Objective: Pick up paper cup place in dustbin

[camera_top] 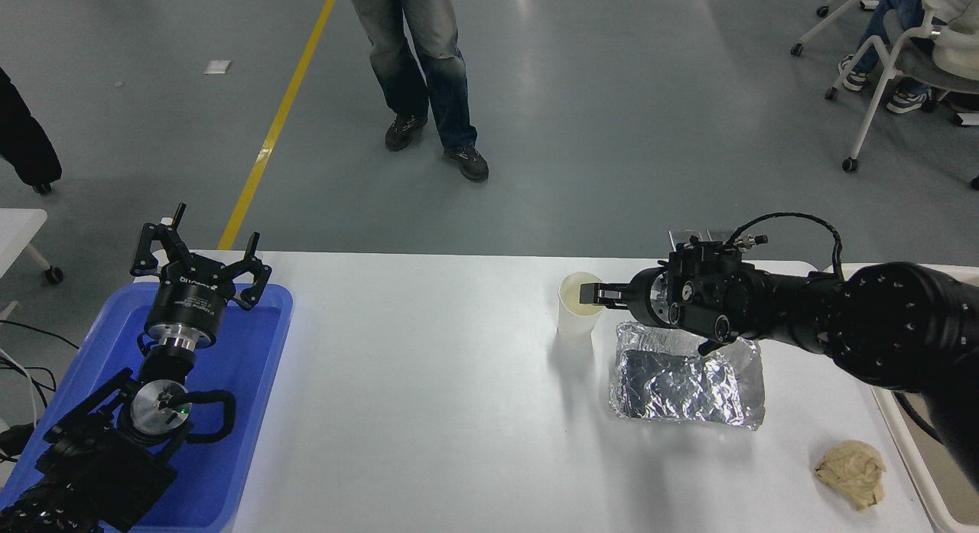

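While my left gripper point(197, 251) hangs with jaws spread over the blue rectangular tub point(252, 380), the small white paper cup point(578, 310) stands upright on the white worktop point(413, 395); my right gripper point(590, 294) reaches its rim, its jaws' state unclear, crumpled foil tray point(688, 376) just beside.

Bright, even overhead light. The floor point(581, 97) shows soft pale glare patches near the top. The table point(428, 411) is nearly washed out. The foil tray point(686, 380) glints. Shadows are faint and short. Focus is sharp throughout, with slight edge distortion.
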Robot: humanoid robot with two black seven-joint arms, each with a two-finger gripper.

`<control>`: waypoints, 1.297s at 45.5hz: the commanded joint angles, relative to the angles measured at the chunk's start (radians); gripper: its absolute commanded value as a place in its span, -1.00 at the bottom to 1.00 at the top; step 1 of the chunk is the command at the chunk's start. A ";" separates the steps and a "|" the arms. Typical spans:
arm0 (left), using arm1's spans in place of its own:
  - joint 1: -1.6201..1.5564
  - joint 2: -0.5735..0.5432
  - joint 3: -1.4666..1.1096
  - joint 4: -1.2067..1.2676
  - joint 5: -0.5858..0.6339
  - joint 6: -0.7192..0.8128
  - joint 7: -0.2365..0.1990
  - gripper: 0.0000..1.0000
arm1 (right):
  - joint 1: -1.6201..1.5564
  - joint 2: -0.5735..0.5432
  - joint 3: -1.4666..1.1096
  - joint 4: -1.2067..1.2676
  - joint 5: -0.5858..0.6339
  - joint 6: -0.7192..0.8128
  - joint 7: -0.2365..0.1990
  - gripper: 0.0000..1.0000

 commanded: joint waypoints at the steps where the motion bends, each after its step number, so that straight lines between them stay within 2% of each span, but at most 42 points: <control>1: 0.000 0.000 0.000 0.000 -0.001 0.000 0.000 1.00 | -0.007 0.000 0.000 -0.002 -0.001 -0.003 0.001 -0.02; 6: 0.000 0.000 0.000 0.000 0.000 0.000 0.000 1.00 | -0.004 0.000 0.000 0.002 -0.003 0.000 0.013 -0.36; 16: 0.000 0.000 0.000 0.000 0.000 0.000 0.000 1.00 | 0.009 0.000 -0.001 0.015 -0.034 0.014 0.069 -1.00; 43: 0.000 0.000 0.000 0.000 0.000 0.000 0.000 1.00 | 0.160 0.000 -0.012 0.061 -0.037 0.057 0.072 -1.00; 52: 0.000 0.000 0.000 0.000 -0.001 0.000 0.000 1.00 | 0.377 -0.150 -0.012 0.194 -0.037 0.156 0.072 -1.00; 54: 0.000 0.000 0.000 0.000 0.000 0.000 0.000 1.00 | 0.478 -0.228 -0.012 0.251 -0.038 0.216 0.072 -1.00; 59: 0.000 0.000 0.000 0.000 0.000 0.000 0.000 1.00 | 0.573 -0.296 -0.015 0.291 -0.040 0.279 0.070 -1.00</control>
